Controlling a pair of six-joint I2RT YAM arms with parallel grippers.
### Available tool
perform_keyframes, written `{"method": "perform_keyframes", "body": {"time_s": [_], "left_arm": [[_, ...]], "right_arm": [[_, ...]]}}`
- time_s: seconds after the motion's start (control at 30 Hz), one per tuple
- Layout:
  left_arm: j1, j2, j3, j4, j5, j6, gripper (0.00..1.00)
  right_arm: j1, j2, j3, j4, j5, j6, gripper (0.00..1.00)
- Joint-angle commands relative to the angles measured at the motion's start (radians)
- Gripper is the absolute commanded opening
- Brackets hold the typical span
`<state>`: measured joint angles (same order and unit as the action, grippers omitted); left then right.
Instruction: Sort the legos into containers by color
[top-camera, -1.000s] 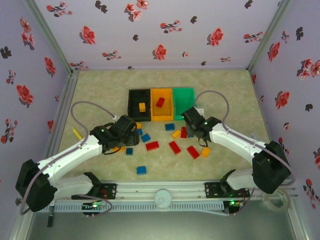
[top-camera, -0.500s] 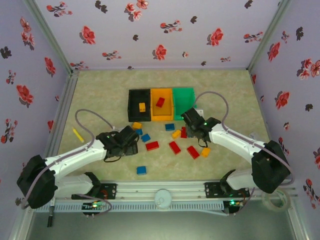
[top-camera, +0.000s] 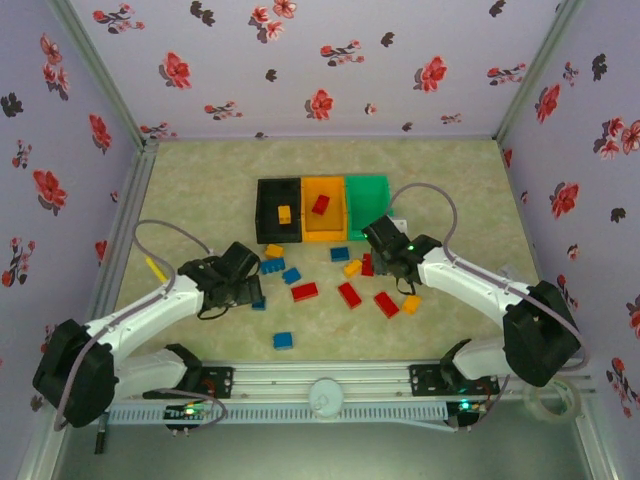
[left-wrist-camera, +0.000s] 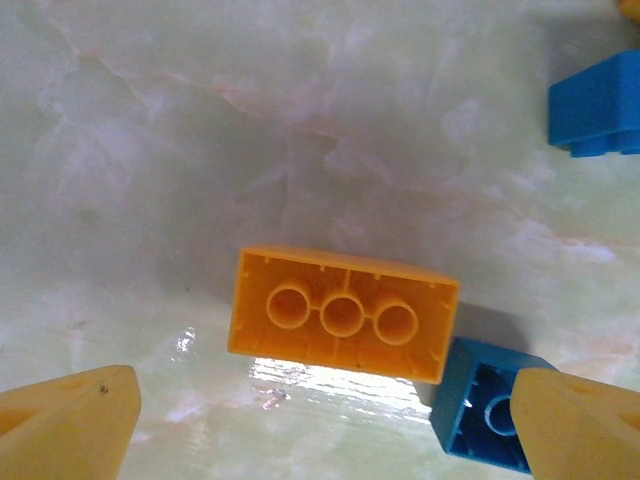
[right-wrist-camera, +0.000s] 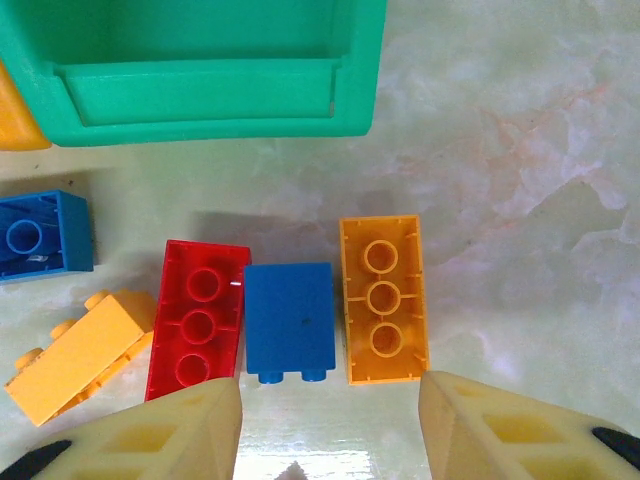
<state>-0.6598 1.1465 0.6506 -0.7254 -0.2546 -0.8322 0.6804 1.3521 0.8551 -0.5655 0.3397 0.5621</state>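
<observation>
Left gripper (left-wrist-camera: 320, 412) spread wide, empty, an upturned orange brick (left-wrist-camera: 343, 313) at its twelve o'clock; right gripper (right-wrist-camera: 330, 415) part open, empty, blue brick (right-wrist-camera: 289, 318) at eleven.

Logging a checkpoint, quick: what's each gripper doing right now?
Left gripper: open, holding nothing.
Right gripper: open, holding nothing.

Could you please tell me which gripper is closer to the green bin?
Right. The right gripper hovers just in front of the green bin, by its near edge. The left gripper is well off to the bin's left and closer to the arm bases.
</observation>
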Motion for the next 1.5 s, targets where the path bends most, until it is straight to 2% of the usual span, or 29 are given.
{"method": "perform_keyframes", "body": {"time_s": [0.0,0.3,0.87,1.23,1.47], "left_arm": [[0.038,0.012,-0.032,0.048,0.053,0.073,0.95],[0.072,0.075,-0.035,0.115,0.114,0.146,0.93],[0.096,0.185,-0.019,0.151,0.122,0.155,0.82],[0.097,0.174,0.017,0.135,0.125,0.173,0.59],[0.097,0.168,0.149,0.058,0.112,0.210,0.56]], "right_arm": [[-0.004,-0.014,-0.016,0.004,0.001,0.032,0.50],[-0.002,-0.013,-0.027,0.006,-0.030,0.042,0.50],[-0.001,-0.015,-0.002,-0.019,-0.022,0.032,0.49],[-0.001,-0.010,0.001,-0.014,-0.016,0.026,0.48],[-0.001,-0.010,-0.008,-0.005,-0.011,0.025,0.48]]}}
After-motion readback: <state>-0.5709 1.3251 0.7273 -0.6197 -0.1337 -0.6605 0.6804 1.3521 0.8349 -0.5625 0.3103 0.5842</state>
